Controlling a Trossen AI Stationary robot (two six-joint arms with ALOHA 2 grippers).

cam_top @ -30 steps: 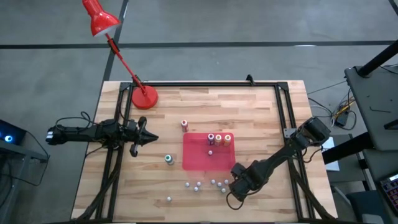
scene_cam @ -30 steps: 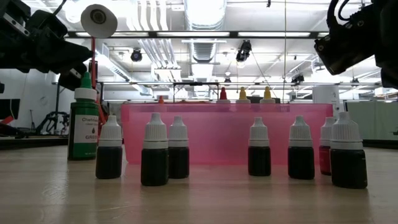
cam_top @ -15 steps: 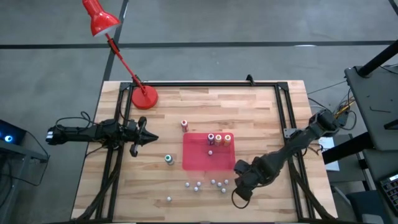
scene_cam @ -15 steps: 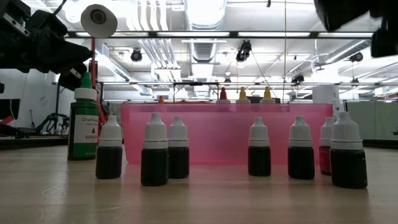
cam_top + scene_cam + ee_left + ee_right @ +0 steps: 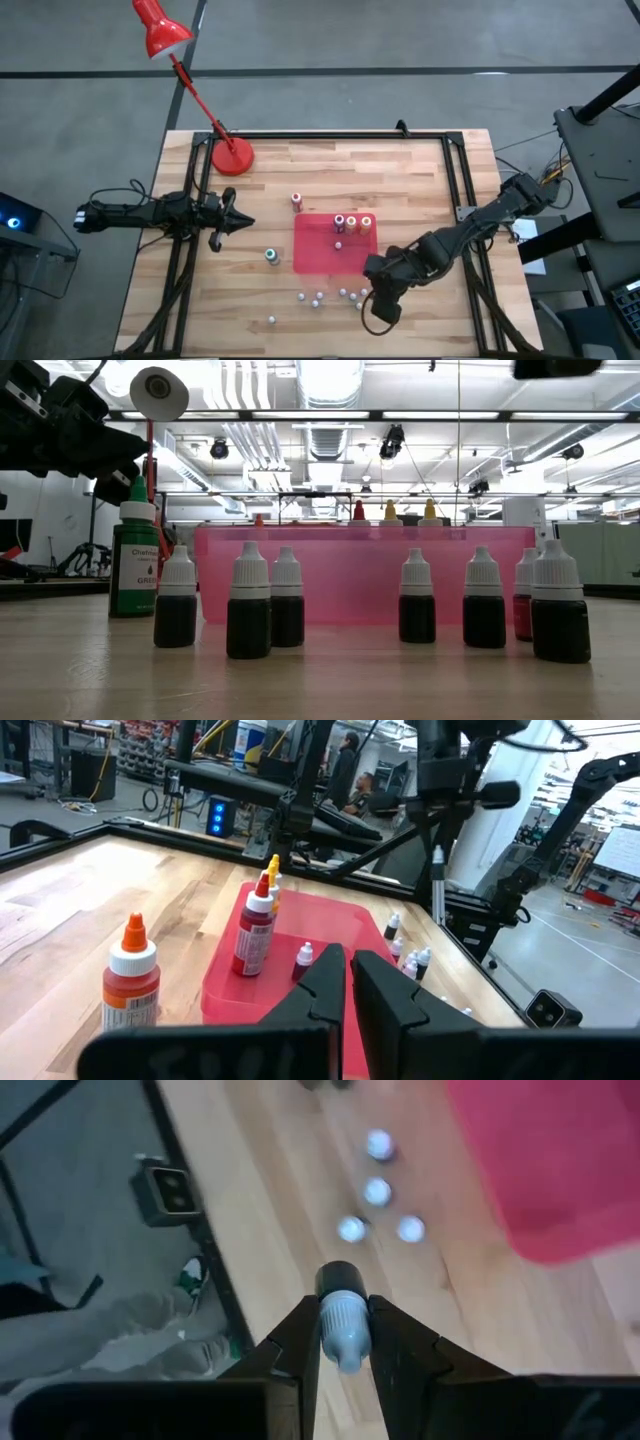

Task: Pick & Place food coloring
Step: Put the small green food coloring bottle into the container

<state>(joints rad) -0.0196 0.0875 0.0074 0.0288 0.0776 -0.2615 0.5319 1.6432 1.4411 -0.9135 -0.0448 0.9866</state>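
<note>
Food coloring bottles stand upright: a green one (image 5: 271,256) and a red one (image 5: 297,201) on the wood, and pink (image 5: 339,222), orange (image 5: 352,224) and yellow-orange (image 5: 366,224) ones in the red bin (image 5: 320,255). My right gripper (image 5: 381,297) hovers near the bin's near right corner. It is shut on a tiny dark bottle with a pale cap (image 5: 343,1315). Several similar tiny bottles (image 5: 345,294) stand below it. My left gripper (image 5: 240,221) waits shut and empty, left of the bin. My right gripper pinches the tiny bottle between its two fingers (image 5: 298,1335) at the pale cap (image 5: 346,1338). The fingers come from above, pointing down. The bottle's dark body (image 5: 339,1277) hangs below them, lifted clear above the table.
A red desk lamp's base (image 5: 232,157) sits at the far left corner. A black frame (image 5: 330,135) rims the table. One tiny bottle (image 5: 271,320) stands alone near the near edge. Another tiny pale-capped bottle (image 5: 338,244) stands in the bin. Bare wood lies to the far right.
My right gripper has risen, leaving the top of the low view, and drifted slightly toward the table's left, carrying the tiny bottle. The standing bottles have kept their places.
</note>
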